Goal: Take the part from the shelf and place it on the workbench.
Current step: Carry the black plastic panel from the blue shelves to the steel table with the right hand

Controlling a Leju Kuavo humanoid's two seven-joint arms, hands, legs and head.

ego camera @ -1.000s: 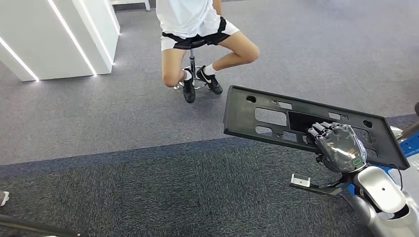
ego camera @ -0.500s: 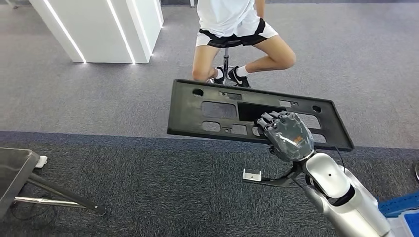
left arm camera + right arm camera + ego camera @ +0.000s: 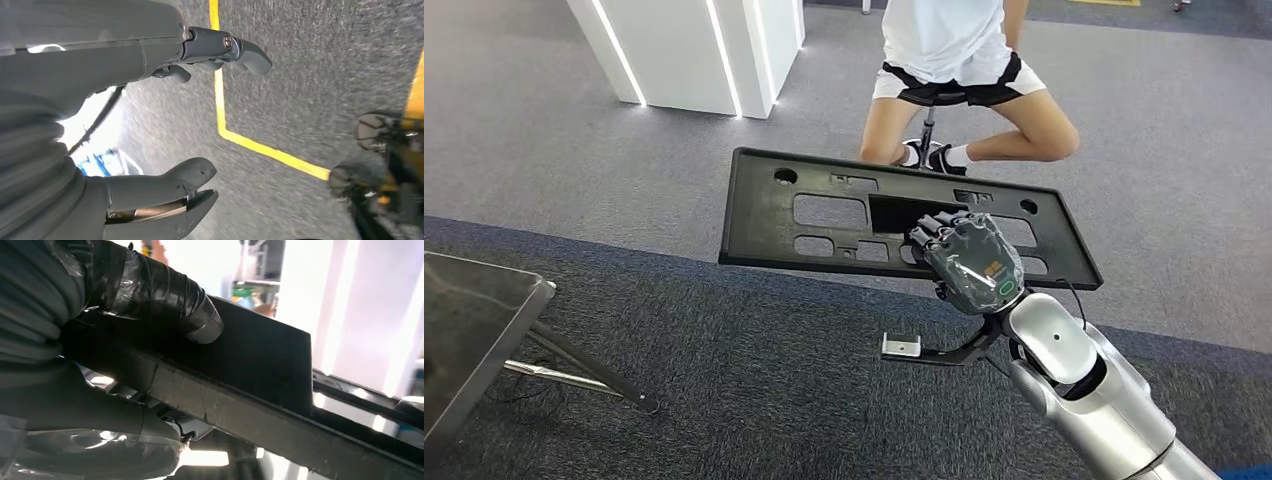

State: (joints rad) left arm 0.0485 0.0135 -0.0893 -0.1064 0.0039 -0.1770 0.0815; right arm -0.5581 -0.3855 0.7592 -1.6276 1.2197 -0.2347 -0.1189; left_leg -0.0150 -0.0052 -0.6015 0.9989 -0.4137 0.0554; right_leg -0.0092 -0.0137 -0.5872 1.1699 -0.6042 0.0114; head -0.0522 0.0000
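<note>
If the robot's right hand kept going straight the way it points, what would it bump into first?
Probably the white cabinet. The right hand grips the black part and points up and left in the head view toward the cabinet; the part's far edge would likely arrive first, though depth is unclear.

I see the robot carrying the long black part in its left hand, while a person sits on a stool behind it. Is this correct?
Not quite: the right hand holds the black part, not the left. The head view shows the right arm coming up to the panel, and the right wrist view shows the fingers around its edge. The left hand holds nothing, fingers apart. A person does sit on a stool behind it.
</note>
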